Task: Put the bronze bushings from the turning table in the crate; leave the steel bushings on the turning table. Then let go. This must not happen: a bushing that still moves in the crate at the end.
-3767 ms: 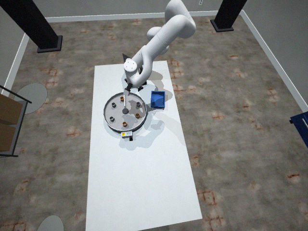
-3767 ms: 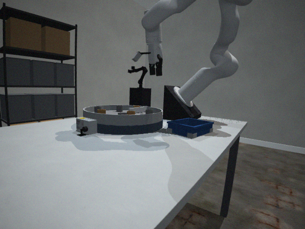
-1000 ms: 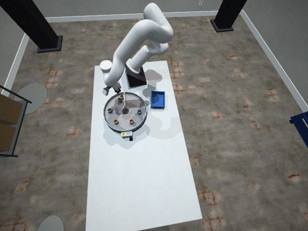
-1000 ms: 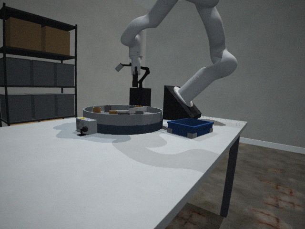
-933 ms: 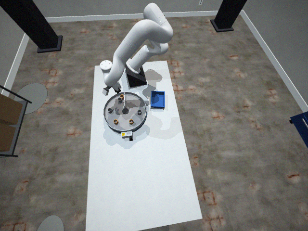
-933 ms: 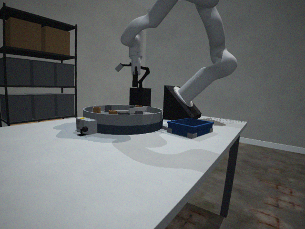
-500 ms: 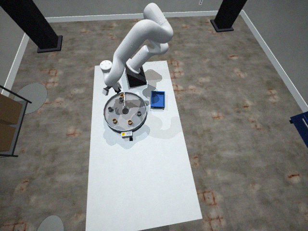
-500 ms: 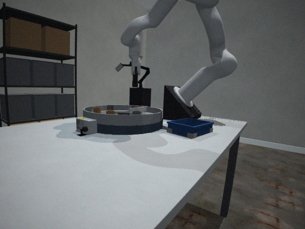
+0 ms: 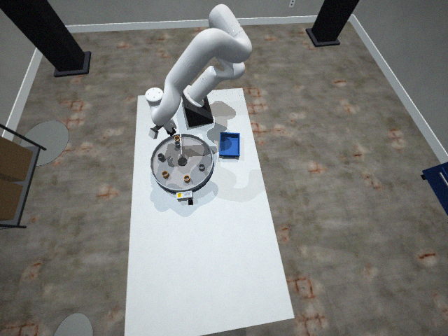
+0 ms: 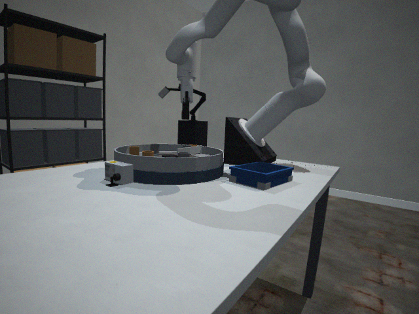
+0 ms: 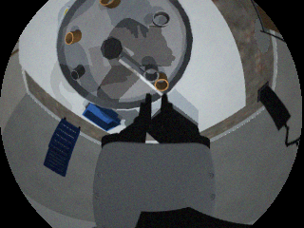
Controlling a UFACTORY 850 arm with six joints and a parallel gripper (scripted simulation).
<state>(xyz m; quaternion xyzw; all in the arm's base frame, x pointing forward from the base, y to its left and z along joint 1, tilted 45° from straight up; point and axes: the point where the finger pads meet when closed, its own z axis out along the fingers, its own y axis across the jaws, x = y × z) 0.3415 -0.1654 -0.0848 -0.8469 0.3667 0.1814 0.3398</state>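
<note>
- Currently all three bronze bushings sit on the turning table (image 9: 154, 171) (image 10: 169, 165) (image 11: 188, 43), inside its raised rim.
- The first bronze bushing (image 9: 176, 138) (image 10: 192, 145) (image 11: 161, 89) stands near the rim on the gripper's side, just beside a steel bushing (image 9: 177, 143) (image 11: 151, 76) and the pale bar (image 9: 180, 144) (image 11: 138, 75) that runs out from the dark hub (image 9: 182, 161) (image 11: 112, 48).
- The second bronze bushing (image 9: 186, 178) (image 10: 147, 153) (image 11: 73, 38) and the third bronze bushing (image 9: 165, 174) (image 10: 133, 150) (image 11: 109, 4) stand apart, across the hub from my gripper.
- I have the gripper (image 9: 173, 132) (image 10: 185, 118) (image 11: 156, 101) above the table's edge, its jaws drawn to a narrow gap — nothing between them.
- Two more steel ones, a dark bushing (image 9: 161, 157) (image 11: 161, 19) and its match on the crate side (image 9: 201, 166) (image 11: 77, 72), also stand on the disc.
- The blue crate (image 9: 229, 156) (image 10: 262, 172) (image 11: 101, 116) is beside the turning table, near the arm's black base (image 9: 199, 120) (image 10: 233, 145).
- A small control box (image 9: 184, 195) (image 10: 122, 172) sits by the rim — on the far side from that base.
</note>
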